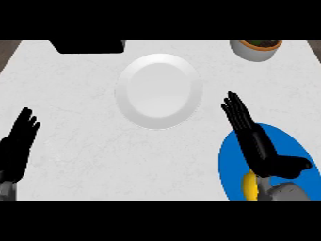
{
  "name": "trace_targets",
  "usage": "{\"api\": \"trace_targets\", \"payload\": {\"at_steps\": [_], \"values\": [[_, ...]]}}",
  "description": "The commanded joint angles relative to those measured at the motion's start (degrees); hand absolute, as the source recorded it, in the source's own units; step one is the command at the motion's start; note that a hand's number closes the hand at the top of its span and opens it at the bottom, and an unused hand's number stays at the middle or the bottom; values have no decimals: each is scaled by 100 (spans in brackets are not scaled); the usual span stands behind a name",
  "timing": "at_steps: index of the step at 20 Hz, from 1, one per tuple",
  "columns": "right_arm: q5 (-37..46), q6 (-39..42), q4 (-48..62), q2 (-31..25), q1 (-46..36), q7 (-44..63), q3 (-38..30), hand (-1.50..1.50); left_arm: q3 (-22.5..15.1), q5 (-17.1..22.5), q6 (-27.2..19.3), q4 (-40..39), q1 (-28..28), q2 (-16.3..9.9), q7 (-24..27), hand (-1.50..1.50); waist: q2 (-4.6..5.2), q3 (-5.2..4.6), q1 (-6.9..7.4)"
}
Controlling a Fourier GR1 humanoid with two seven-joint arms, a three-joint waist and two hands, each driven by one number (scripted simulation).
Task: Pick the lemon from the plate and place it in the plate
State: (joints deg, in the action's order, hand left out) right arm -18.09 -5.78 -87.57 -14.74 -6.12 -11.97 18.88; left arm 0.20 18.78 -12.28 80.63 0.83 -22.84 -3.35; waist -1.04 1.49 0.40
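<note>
A: From the head view, where is the yellow lemon [249,186]?

B: On the round blue plate [305,162], partly under the right hand [260,146], fingers straight. The round white plate [159,91] sits apart.

A: Left hand [13,148]?

B: Fingers straight too, resting at the left edge.

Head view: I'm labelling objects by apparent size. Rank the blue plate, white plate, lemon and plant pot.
1. White plate and blue plate: similar; blue is partly hidden and cut off, so unranked.
2. Plant pot, cut off at the top.
3. Lemon, mostly hidden by the right hand.
</note>
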Motion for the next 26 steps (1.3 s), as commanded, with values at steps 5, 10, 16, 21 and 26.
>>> {"api": "trace_targets", "payload": {"at_steps": [5,10,16,21,26], "values": [[-1326,-726,-1466,591,476,467,-1010,-150,-118,-1125,33,304,211,-866,819,0,27,-144,-231],[430,-2595,-1846,253,1378,-210,-1558,-150,-289,-1284,132,216,525,-869,1028,0,-2,-170,-450],[737,-3097,-3823,1206,3412,-1067,-766,-150,-544,-1591,-116,423,546,-589,997,0,41,-151,-312],[1469,-2791,-4863,264,4650,-317,115,-150,-366,-1548,139,305,350,-717,1090,0,77,-162,-195],[1951,-2471,-5161,-941,5487,626,-357,-150,-467,-1659,15,606,458,-637,929,0,90,-160,-114]]}}
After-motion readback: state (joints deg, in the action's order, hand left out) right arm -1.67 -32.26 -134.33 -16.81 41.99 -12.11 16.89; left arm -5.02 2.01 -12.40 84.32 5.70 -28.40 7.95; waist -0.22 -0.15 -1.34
